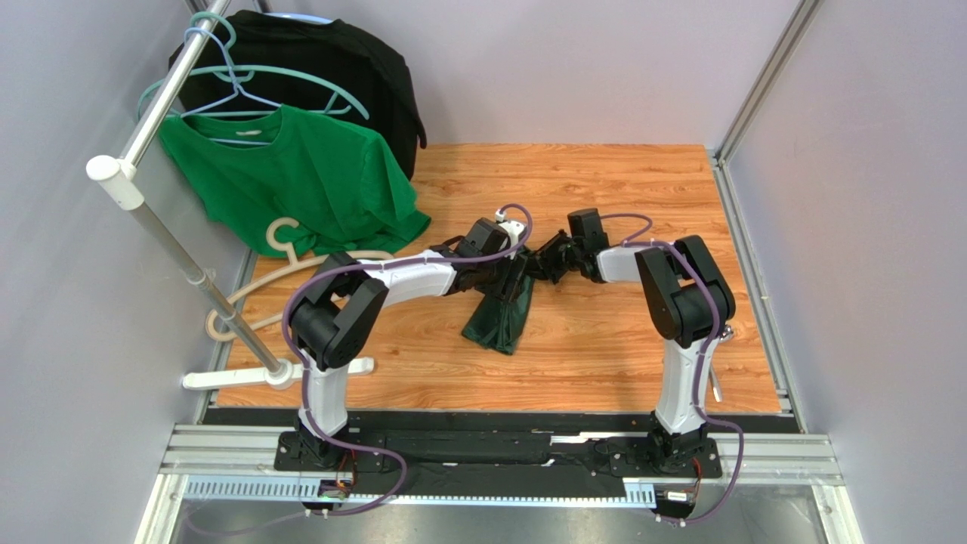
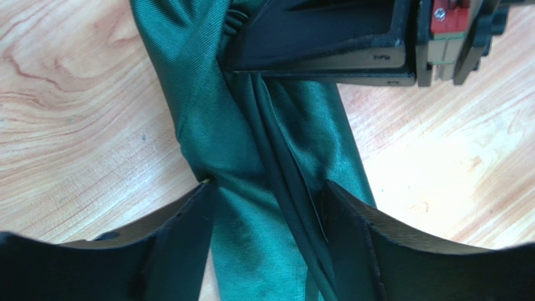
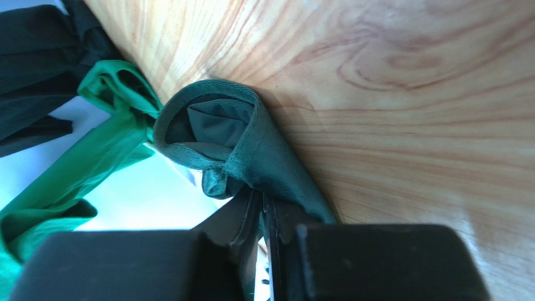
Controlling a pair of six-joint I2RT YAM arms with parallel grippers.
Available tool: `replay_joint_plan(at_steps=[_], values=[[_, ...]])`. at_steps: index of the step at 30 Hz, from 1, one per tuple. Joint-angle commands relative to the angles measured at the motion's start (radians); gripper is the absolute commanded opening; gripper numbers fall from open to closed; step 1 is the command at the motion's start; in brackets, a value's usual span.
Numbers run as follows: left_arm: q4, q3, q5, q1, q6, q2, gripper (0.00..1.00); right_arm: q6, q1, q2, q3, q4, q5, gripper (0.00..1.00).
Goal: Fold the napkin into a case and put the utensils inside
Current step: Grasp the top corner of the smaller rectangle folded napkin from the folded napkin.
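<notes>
Holds the left claw [image 2: 269,185] spread wide astride the napkin [image 2: 207,94], which is a bunched, twisted strip near the middle of the worktop [image 2: 75,125]. Pinches one end of it in the nearly closed right claw [image 3: 264,200]. Seems about midway through the folding: no flat, neat case yet. Shows utensils still on the worktop, partly hidden beneath the right arm, so leaves the placing undone.

in the top view the upper end of the napkin [image 1: 499,320] is hidden where the arms meet. from the right wrist, folds bury the fingertips of the right tool [image 3: 264,216], so its hold cannot be told. from the left wrist the cloth runs off top and bottom edges.
</notes>
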Motion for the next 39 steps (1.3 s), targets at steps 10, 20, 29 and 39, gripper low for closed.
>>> replay_joint_plan(at_steps=[10,20,29,39], values=[[0.030,-0.072,0.055,0.024,-0.068,0.009,0.39,-0.302,0.000,-0.026,0.123,-0.360,-0.018,0.40],[0.027,-0.077,0.112,0.033,-0.109,0.007,0.15,-0.611,-0.008,-0.106,0.243,-0.613,-0.021,0.64],[0.071,-0.088,0.242,0.033,-0.192,0.017,0.01,-0.765,-0.019,-0.207,0.209,-0.707,0.042,0.65],[0.327,-0.212,0.352,0.032,-0.436,0.000,0.00,-0.734,-0.008,-0.274,0.061,-0.603,-0.024,0.61]])
